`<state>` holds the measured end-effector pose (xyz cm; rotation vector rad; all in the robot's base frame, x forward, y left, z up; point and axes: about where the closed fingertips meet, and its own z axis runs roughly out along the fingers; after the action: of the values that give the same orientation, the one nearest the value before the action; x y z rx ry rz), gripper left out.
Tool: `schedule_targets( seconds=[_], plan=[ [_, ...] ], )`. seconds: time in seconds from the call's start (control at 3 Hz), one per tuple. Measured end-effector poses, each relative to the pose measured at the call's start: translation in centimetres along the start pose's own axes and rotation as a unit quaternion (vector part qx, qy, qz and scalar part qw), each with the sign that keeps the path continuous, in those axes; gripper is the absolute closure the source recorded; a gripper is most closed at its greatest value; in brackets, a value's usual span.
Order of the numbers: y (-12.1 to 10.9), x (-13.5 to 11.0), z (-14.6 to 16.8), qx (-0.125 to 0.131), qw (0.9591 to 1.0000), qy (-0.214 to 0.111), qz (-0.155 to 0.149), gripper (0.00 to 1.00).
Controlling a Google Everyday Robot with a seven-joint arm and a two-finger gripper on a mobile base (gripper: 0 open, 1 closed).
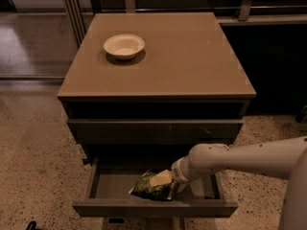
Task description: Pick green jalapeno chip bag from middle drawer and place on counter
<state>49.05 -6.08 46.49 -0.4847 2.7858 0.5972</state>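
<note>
While the bag [152, 185] lies in the open drawer [110, 183], the gripper [171, 188] sits at its three o'clock, hold unclear; lifting and placing on the counter [182, 56] are not yet done.

My gripper [173, 189], down in the middle drawer [112, 186] at the green jalapeno chip bag [149, 187]: tip lost in shadow. Bag lettering: too small to read. My arm [249, 159]: cut off at right edge. Drawer's rear: hidden under the drawer front [153, 131] above.
</note>
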Motion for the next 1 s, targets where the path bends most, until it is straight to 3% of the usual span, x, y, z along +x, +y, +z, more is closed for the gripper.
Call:
schedule_targets(
  seconds=[0.33, 0.67, 1.0],
  plan=[
    [-1.4, -0.4, 2.9, -0.004, 0.9993, 0.011, 0.035, 0.0],
    [-2.8, 0.1, 6.9, -0.004, 0.9969, 0.041, 0.066, 0.01],
    [-2.7, 0.3, 7.0, -0.005, 0.9969, 0.042, 0.066, 0.31]
  ],
)
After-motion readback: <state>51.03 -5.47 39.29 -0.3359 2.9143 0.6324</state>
